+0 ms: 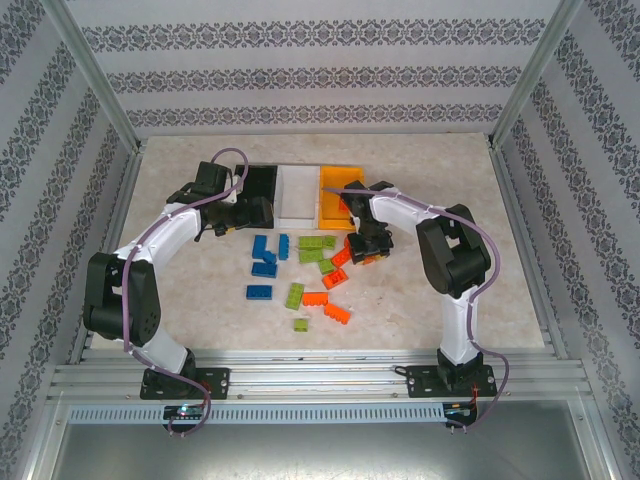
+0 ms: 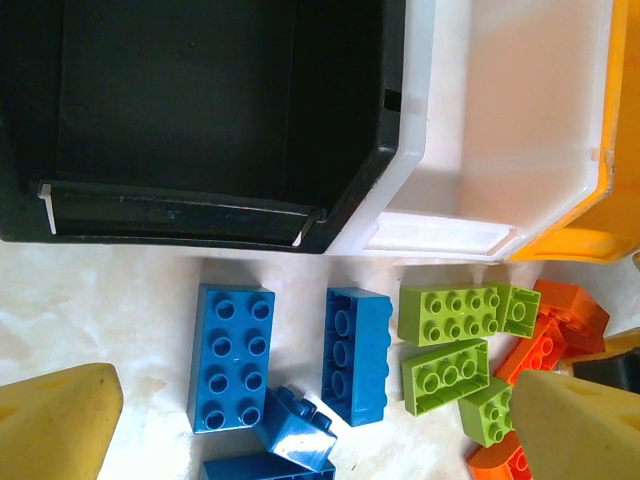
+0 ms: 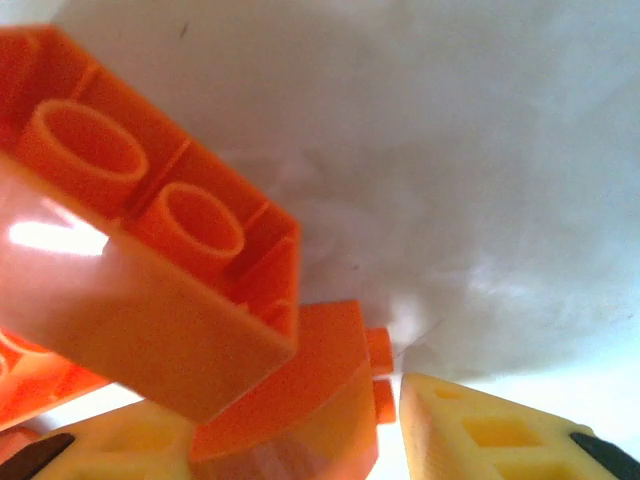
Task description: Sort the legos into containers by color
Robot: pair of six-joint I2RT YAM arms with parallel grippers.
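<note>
Blue legos [image 1: 265, 255], lime green legos [image 1: 312, 248] and orange legos [image 1: 326, 299] lie scattered in front of three containers: black [image 1: 262, 183], white [image 1: 297, 195] and orange [image 1: 338, 184]. My left gripper [image 1: 260, 220] hovers open by the black container [image 2: 180, 215], above a flat blue lego [image 2: 232, 355] and a blue one on its side [image 2: 357, 352]; its fingers [image 2: 60, 425] are spread wide. My right gripper [image 1: 365, 248] is low in the orange pile. Its fingers [image 3: 500, 435] flank a small orange lego [image 3: 320, 390], with a thin gap at the studs.
A larger orange lego [image 3: 150, 250] leans upside down over the small one. The white container [image 2: 440, 235] and the orange container [image 2: 590, 230] stand right of the black one. Green legos [image 2: 450, 312] and orange legos [image 2: 570, 310] crowd together near the right gripper. Metal frame posts border the table.
</note>
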